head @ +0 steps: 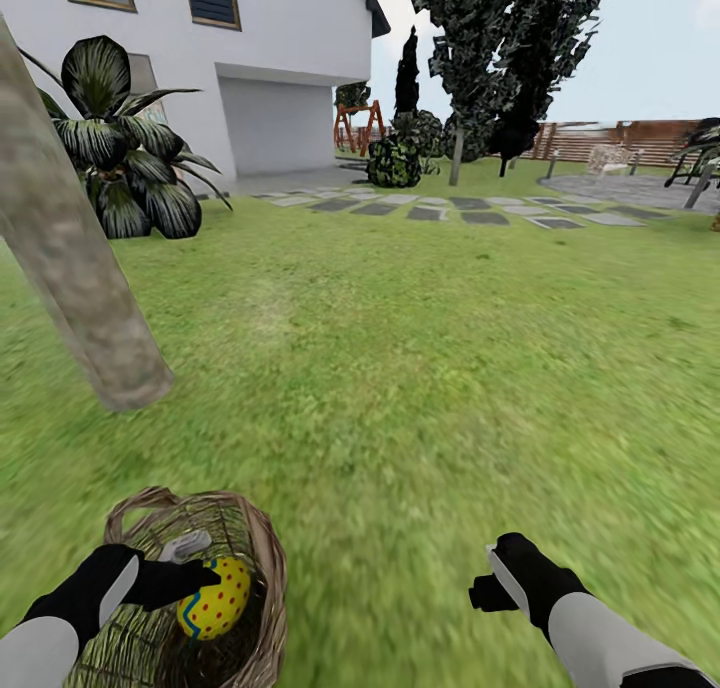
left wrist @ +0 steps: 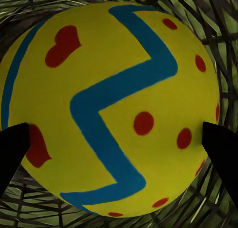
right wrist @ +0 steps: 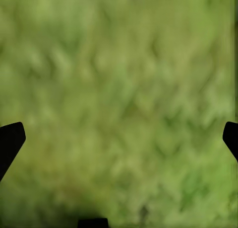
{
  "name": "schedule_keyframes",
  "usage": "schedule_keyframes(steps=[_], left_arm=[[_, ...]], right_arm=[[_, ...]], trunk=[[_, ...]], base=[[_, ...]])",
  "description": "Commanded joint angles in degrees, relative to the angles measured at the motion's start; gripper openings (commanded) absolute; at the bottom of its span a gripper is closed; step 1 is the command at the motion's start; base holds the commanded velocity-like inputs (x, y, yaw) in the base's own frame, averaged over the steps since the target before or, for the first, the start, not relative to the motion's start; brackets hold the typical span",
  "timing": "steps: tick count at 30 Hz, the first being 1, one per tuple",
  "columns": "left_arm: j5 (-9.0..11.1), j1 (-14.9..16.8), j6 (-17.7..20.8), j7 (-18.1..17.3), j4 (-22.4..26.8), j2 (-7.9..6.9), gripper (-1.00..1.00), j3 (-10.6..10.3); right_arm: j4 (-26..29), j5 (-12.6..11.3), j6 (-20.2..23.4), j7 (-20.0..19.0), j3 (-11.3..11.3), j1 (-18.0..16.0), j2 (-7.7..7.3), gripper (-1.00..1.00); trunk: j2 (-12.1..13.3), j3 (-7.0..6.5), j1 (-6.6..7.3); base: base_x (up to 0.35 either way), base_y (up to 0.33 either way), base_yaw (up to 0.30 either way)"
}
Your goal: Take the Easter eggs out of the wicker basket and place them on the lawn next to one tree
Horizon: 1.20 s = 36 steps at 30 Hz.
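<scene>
Yellow red-dotted Easter egg (head: 214, 597) in brown wicker basket (head: 262, 548), on lawn (head: 420, 368)

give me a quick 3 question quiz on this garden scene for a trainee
1. True or false: the left gripper reaches into the brown open-weave wicker basket.
2. Multiple choice: the yellow Easter egg with red dots and a blue zigzag sits A) on the green lawn, B) between the left gripper's fingers, C) in the right gripper.
3. Fill in: the right gripper hangs open over the ____.

Key:
1. True.
2. B; the fingers flank the egg, which is over the basket's weave.
3. Lawn; the right wrist view looks at grass between spread fingers.
</scene>
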<state>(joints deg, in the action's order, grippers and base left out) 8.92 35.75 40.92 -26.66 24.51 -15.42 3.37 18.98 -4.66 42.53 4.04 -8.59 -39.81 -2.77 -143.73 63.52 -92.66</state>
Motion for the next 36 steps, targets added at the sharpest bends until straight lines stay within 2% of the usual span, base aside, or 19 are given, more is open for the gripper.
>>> schedule_keyframes(steps=[1, 11, 18, 22, 36], left_arm=[[0.3, 0.0, 0.4, 0.0, 0.0, 0.03, -1.0, 0.2], [0.3, 0.0, 0.4, 0.0, -0.1, -0.03, -1.0, 0.3], [0.3, 0.0, 0.6, 0.0, -0.1, 0.0, -1.0, 0.3], [0.3, 0.0, 0.5, 0.0, -0.1, 0.07, -1.0, 0.3], [0.2, 0.0, 0.4, 0.0, -0.1, 0.84, -1.0, 0.2]], right_arm=[[0.1, -0.5, 0.3, 0.4, -0.4, 0.0, -0.04, 1.0], [0.1, -0.5, 0.3, 0.4, -0.4, 0.0, 0.14, 1.0], [0.1, -0.5, 0.3, 0.4, -0.4, 0.0, 0.14, 1.0], [0.1, -0.5, 0.3, 0.4, -0.4, 0.0, 0.24, 1.0], [0.1, -0.5, 0.3, -0.1, -0.4, 0.0, 0.28, 1.0]], trunk=[[0.0, 0.04, 0.01], [0.0, 0.04, 0.01], [0.0, 0.04, 0.01], [0.0, 0.04, 0.01], [0.2, -3.06, 0.37]], base=[[0.0, 0.0, 0.0], [-0.006, 0.0, 0.0], [-0.284, 0.0, 0.0], [-0.041, 0.0, 0.0], [-0.001, 0.0, 0.0]])
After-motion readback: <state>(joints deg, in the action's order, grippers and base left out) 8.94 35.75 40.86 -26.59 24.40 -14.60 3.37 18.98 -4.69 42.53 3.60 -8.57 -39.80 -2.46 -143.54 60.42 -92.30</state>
